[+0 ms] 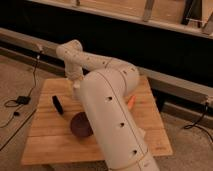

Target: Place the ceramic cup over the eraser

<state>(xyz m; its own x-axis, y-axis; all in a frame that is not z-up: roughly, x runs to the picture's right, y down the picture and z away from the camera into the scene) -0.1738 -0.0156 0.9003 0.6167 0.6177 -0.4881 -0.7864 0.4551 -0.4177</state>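
Pointing down over table (50, 136), one tool (76, 86); nearby one eraser (58, 105), one bowl (80, 125).

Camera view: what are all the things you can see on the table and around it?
table: one, light wood, in the middle.
eraser: one, black, left part of the table.
bowl: one, dark maroon, front of the table, beside the arm.
carrot-like piece: one, orange, right part, peeking from behind the arm.
cables: several, black, on the floor at both sides.
arm: one, white, reaching across the table.
claw: one, white, low over the table's back left, partly hidden.
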